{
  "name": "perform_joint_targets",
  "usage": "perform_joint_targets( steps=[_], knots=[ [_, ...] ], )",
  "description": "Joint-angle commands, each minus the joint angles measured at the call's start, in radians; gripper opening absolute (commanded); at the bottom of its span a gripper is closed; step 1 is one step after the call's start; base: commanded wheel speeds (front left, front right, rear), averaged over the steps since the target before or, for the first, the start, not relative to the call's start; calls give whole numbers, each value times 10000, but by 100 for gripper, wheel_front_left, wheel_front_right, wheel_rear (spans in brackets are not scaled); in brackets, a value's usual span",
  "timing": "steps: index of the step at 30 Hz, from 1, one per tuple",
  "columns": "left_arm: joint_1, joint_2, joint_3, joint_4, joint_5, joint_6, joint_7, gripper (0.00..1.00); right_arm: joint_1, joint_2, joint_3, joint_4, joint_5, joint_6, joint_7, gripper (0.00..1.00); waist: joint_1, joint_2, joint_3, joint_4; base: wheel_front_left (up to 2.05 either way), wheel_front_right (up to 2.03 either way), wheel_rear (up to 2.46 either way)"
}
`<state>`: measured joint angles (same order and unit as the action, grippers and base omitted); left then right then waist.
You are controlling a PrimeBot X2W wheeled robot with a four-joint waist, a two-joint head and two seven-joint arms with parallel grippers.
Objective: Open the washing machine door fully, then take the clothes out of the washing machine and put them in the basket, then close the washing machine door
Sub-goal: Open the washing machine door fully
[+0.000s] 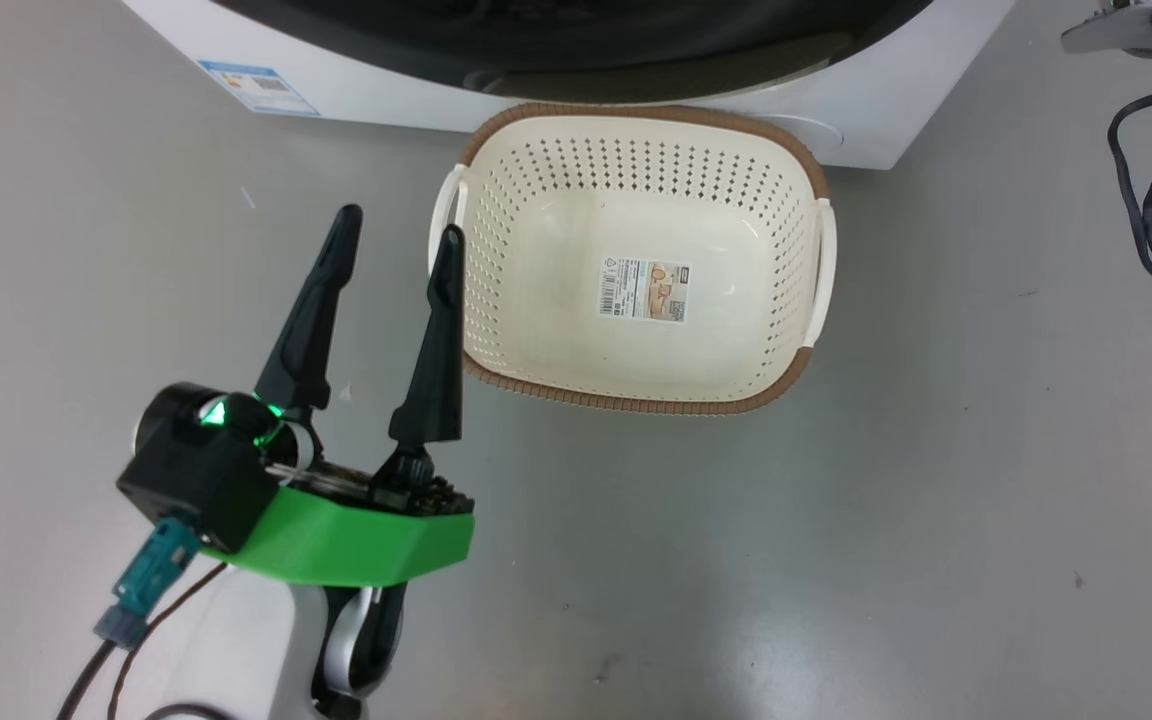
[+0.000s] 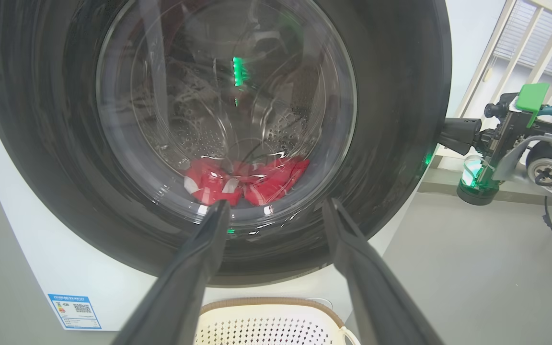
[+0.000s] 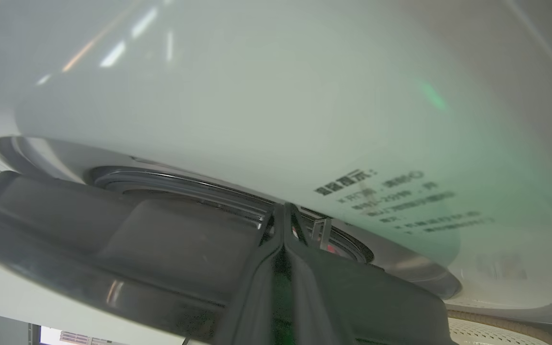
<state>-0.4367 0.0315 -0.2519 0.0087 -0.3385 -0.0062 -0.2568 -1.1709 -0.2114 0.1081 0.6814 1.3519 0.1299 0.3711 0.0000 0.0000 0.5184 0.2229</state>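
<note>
On the left of the scene, the left gripper [image 1: 399,228] hangs over the grey floor [image 1: 936,450] with its jaws spread wide and nothing between them, the fingers pointing toward the washing machine [image 1: 386,90] at the far side. A small blue label [image 1: 258,87] marks the machine's white front low on its left. In the left wrist view the two dark fingers frame the washing machine door [image 2: 391,120]. The clothes [image 2: 247,179], red with white stripes, lie at the bottom of the steel drum behind the glass bowl, just above and between the fingertips in that view and well beyond them. To the right of this gripper the basket [image 1: 636,404] stands on the floor just in front of the machine, a paper label [image 1: 644,290] on its bottom; in the head view the gripper's right finger overlaps the basket's left handle. At the right, the right gripper [image 2: 446,134] meets the door's right-hand edge. Its jaws are clenched together on nothing, and in the right wrist view the joined tips [image 3: 283,213] sit at the seam between the black rim and the white front.
</note>
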Motion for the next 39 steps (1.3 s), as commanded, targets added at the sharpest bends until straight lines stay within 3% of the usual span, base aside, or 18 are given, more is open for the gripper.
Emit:
perform_joint_targets(
  steps=[1, 14, 39],
  knots=[
    [-113, 187, 257, -245, 16, 47, -49, 100, -236, 198, 119, -138, -71, 8, 133, 0, 0, 0, 37, 25, 0, 0, 0],
    [-149, 187, 155, -71, 45, 12, -49, 100, -508, 535, 187, 215, 665, 8, 1353, 0, 0, 0, 17, -54, 0, 0, 0],
    [7, 187, 360, 39, 18, 96, -49, 100, 762, 896, 657, -769, 900, 8, 1917, 0, 0, 0, -582, -448, 0, 0, 0]
  ],
)
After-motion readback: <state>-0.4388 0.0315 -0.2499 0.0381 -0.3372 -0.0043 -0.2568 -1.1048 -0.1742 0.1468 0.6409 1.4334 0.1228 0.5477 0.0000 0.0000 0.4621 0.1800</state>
